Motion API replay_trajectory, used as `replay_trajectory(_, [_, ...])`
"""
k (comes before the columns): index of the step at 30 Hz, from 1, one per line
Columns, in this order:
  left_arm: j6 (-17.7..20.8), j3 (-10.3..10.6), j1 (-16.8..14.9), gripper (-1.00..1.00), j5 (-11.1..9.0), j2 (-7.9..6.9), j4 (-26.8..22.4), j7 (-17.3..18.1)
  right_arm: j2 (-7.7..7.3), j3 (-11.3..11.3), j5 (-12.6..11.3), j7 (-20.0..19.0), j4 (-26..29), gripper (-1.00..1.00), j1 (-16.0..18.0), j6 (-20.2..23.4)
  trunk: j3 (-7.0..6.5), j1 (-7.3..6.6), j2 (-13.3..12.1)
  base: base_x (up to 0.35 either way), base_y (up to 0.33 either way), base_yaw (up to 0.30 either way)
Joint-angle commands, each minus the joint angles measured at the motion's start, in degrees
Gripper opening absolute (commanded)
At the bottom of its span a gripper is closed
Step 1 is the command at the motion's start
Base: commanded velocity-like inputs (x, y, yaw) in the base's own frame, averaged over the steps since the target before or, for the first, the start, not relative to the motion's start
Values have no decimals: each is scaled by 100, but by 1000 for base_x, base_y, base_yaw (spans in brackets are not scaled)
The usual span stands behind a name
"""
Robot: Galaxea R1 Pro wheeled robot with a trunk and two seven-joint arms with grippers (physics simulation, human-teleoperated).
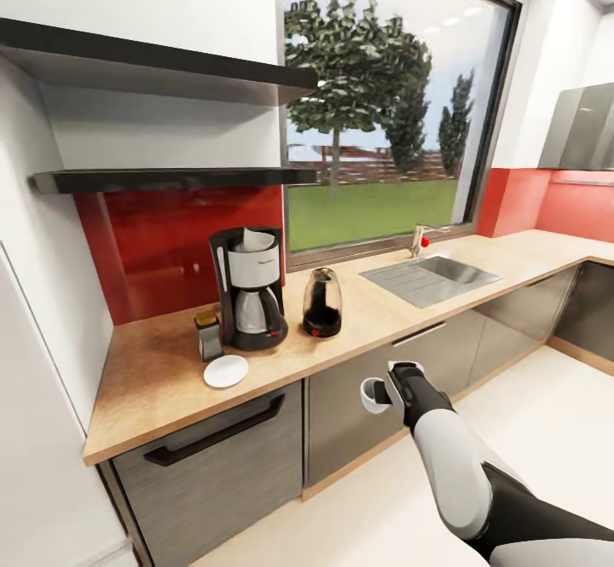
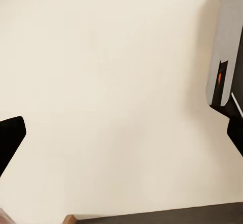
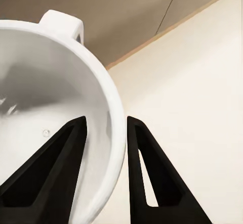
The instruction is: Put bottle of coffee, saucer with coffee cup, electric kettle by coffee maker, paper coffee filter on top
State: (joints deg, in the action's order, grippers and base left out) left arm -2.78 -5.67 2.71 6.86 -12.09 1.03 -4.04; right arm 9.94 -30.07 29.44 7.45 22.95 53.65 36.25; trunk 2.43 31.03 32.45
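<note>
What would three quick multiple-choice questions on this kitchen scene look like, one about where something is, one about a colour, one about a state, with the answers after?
1. Where is the saucer?
A. In the sink
B. On the countertop, in front of the coffee maker
C. On the lower shelf

2. What colour is the cap of the bottle of coffee?
A. Yellow-gold
B. Blue
C. Green

3. What is the right gripper doing?
A. Hanging open with nothing in it
B. Shut on the electric kettle
C. Holding the coffee cup by its rim

Answers: 1 B, the white plate lies on the tan slab just ahead of the machine. 2 A, the head view shows a gold top on the dark bottle. 3 C, the right wrist view shows one finger inside the cup wall and one outside, below counter height.
</note>
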Motion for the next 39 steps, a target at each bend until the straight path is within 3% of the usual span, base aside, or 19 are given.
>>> replay_trajectory(1, [-29,-46,-3,100,61,-2,11,-18,6,-25,-17,11,79,-100,5,18,10,3,9,0,4,0])
replay_trajectory(3, [-29,-53,-5,100,61,2,11,-18,6,-25,-18,11,306,-100,5,29,10,3,9,0,1,0])
replay_trajectory(14, [-29,-48,-8,100,61,-8,11,-18,6,-18,-25,1,372,-100,5,27,10,3,9,0,28,0])
replay_trajectory(33, [-23,-80,-4,100,60,-22,13,-18,6,-16,-33,-69,659,-100,14,123,10,3,9,8,267,0])
replay_trajectory(39, [-21,-68,0,100,67,-21,19,-18,6,-16,-35,-161,683,-100,27,539,10,3,9,4,17,0])
